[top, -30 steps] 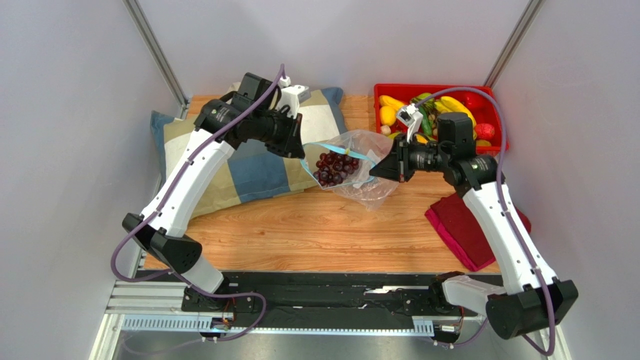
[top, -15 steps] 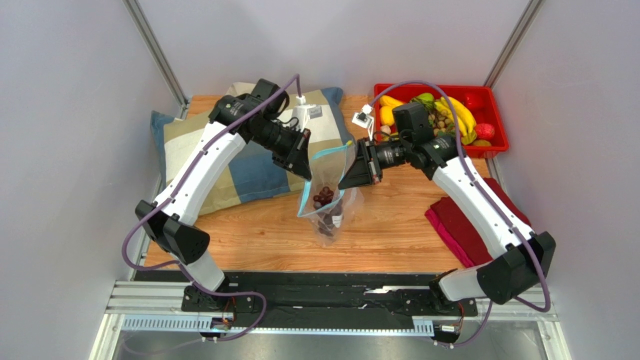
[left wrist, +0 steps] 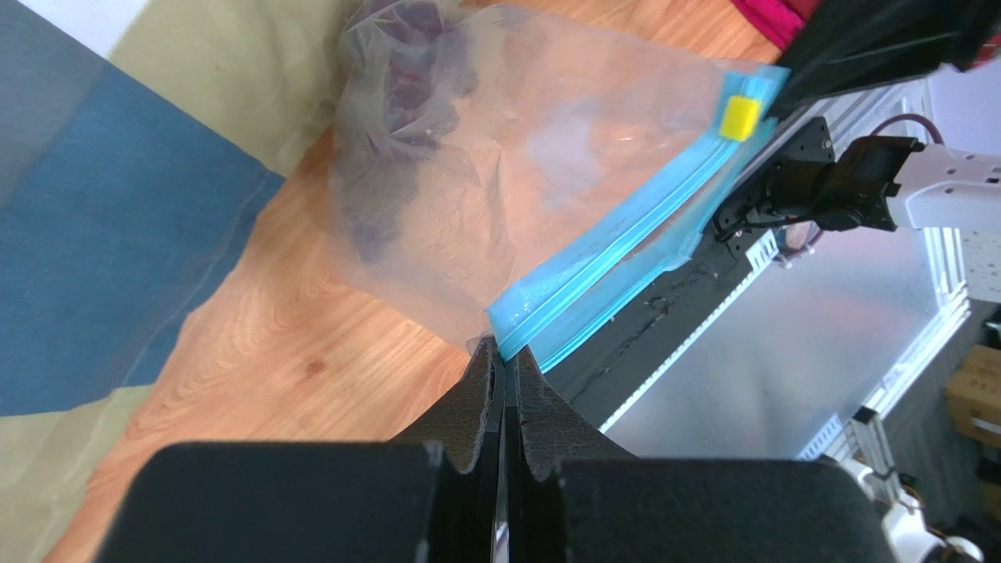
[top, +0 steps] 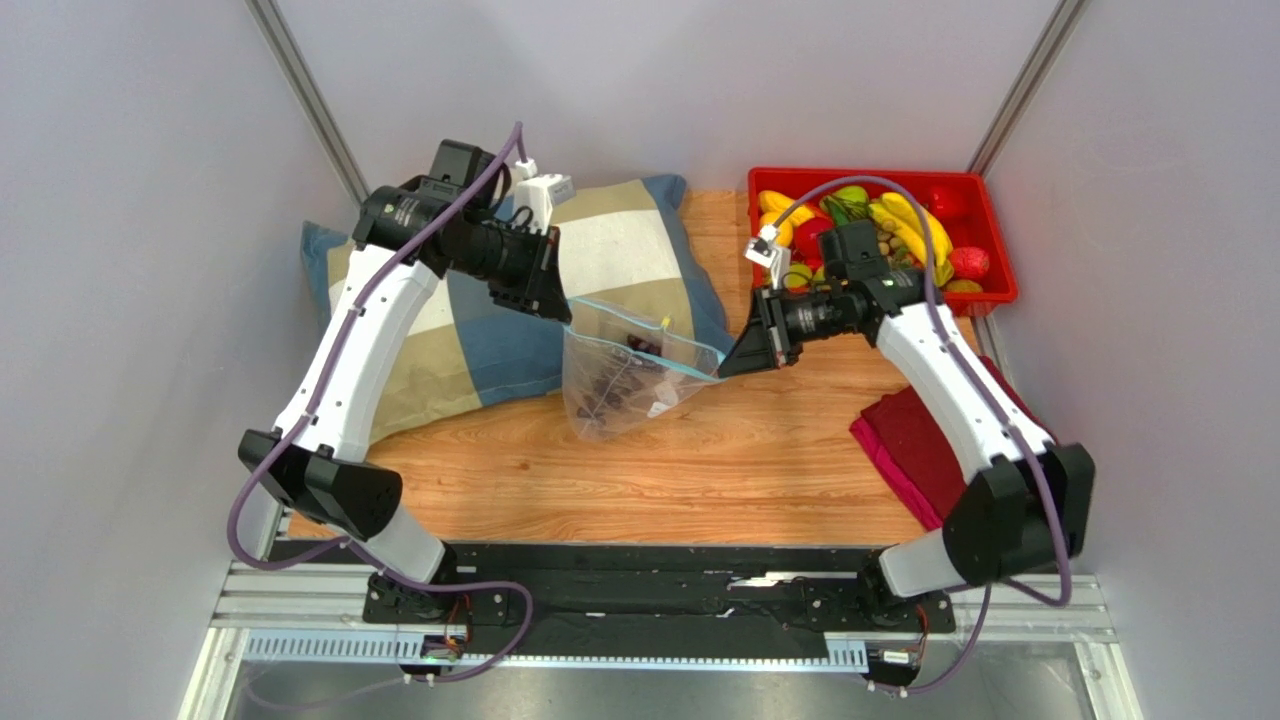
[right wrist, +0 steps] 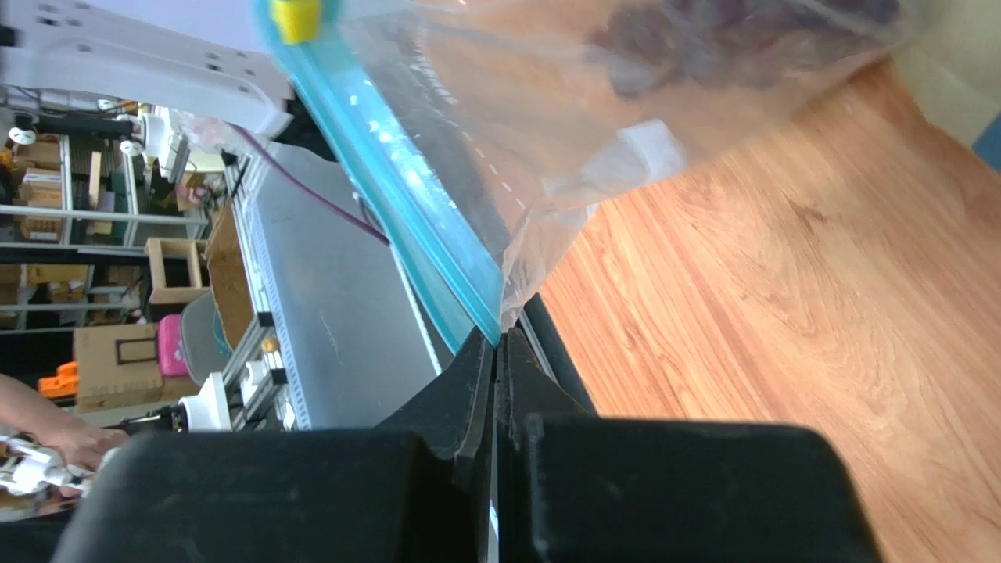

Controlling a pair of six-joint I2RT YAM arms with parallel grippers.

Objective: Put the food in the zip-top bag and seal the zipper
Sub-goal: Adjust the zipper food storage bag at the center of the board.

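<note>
zip-top bag (top: 624,383) | grape bunch (top: 613,393) inside | label (right wrist: 640,147) unreadable | left gripper (left wrist: 503,352) pinching zipper (left wrist: 635,241) end | right gripper (right wrist: 496,340) pinching other end

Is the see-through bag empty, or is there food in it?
Not empty. Dark purple grapes show through the bag, bunched at the end away from its blue edge.

At frame center the zip-top bag (top: 595,411) hangs stretched between the left gripper (top: 565,312) and right gripper (top: 729,365), the 2 pinching its zipper (top: 688,365); dark grapes (top: 619,381) sit inside.
</note>
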